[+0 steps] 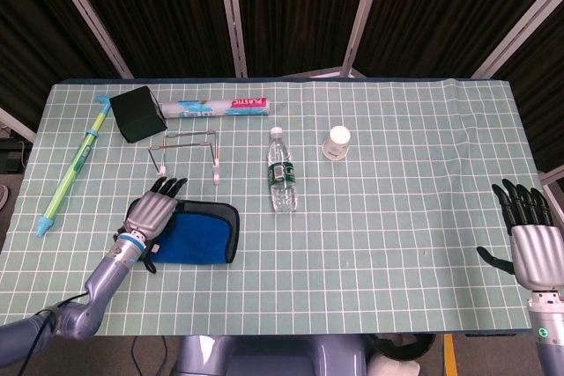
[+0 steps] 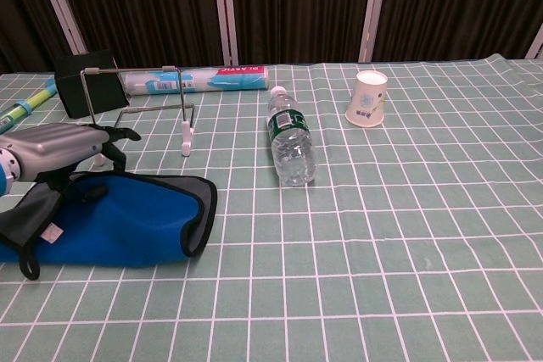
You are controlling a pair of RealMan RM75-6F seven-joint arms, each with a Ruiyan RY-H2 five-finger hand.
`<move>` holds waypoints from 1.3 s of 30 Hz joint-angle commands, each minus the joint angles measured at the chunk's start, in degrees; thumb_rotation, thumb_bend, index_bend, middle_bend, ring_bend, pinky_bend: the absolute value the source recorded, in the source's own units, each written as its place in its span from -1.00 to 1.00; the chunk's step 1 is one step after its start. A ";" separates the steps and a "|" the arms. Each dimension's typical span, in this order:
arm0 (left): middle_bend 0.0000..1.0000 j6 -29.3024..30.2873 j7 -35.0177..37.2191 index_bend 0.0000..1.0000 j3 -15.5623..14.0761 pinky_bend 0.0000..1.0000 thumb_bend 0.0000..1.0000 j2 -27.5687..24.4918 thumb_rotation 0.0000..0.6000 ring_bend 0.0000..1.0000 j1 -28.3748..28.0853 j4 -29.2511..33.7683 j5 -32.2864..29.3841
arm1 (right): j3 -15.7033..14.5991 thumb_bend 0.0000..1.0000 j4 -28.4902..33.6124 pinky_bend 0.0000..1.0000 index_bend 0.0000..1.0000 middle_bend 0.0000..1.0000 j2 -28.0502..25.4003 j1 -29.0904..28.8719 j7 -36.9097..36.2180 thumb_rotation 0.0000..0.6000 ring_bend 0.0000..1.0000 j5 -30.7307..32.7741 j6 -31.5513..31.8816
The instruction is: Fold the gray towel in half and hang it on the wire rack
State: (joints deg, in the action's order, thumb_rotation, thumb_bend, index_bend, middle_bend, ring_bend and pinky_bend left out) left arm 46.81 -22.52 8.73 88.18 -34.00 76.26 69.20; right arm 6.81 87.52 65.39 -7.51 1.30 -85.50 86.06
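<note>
Gray terry towel with a blue underside [image 1: 198, 233] lies doubled on the counter's [image 1: 397, 217] left near edge, the left hand [image 1: 152, 216] grasping its far edge. Folding looks nearly done; next, lifting it onto the thin wire rack [image 1: 187, 154] just beyond. White paper cup [image 1: 337, 143] stands on the counter, contents unseen. The right hand [image 1: 529, 239] hovers released, fingers apart.

Gray towel with blue inner face [image 1: 198, 237]; pale green, white-gridded tabletop [image 1: 397, 217]; green-labelled clear plastic bottle [image 1: 281, 172]; white paper cup [image 1: 337, 142].
</note>
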 commanded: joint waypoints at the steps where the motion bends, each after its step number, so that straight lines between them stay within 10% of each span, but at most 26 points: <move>1: -1.00 -0.03 0.63 0.32 -0.52 -1.00 0.13 0.63 1.00 -1.00 -0.89 -1.45 0.79 | -0.01 -1.00 -0.01 -1.00 -1.00 -1.00 0.03 -0.02 0.07 1.00 -1.00 0.04 -0.06; 32: -1.00 -0.42 4.35 0.32 -1.73 -1.00 0.13 4.78 1.00 -1.00 -5.05 -9.99 -0.07 | 0.11 -1.00 0.15 -1.00 -1.00 -1.00 0.07 -0.13 0.89 1.00 -1.00 0.98 -0.76; 35: -1.00 -0.36 4.36 -0.02 -1.93 -1.00 0.12 4.49 1.00 -1.00 -4.99 -9.43 -0.47 | 0.10 -1.00 0.21 -1.00 -1.00 -1.00 -0.01 -0.09 0.82 1.00 -1.00 0.92 -0.67; 39: -1.00 -0.20 4.85 -0.97 -2.02 -1.00 -0.23 3.64 1.00 -1.00 -4.90 -8.10 -0.79 | 0.02 -1.00 0.33 -1.00 -1.00 -1.00 -0.10 -0.04 0.76 1.00 -1.00 0.74 -0.56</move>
State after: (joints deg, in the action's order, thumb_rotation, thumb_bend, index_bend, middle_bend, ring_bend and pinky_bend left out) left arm 46.46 -17.87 6.74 92.08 -38.94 67.83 68.44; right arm 6.84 87.86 65.30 -7.55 2.06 -84.75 85.50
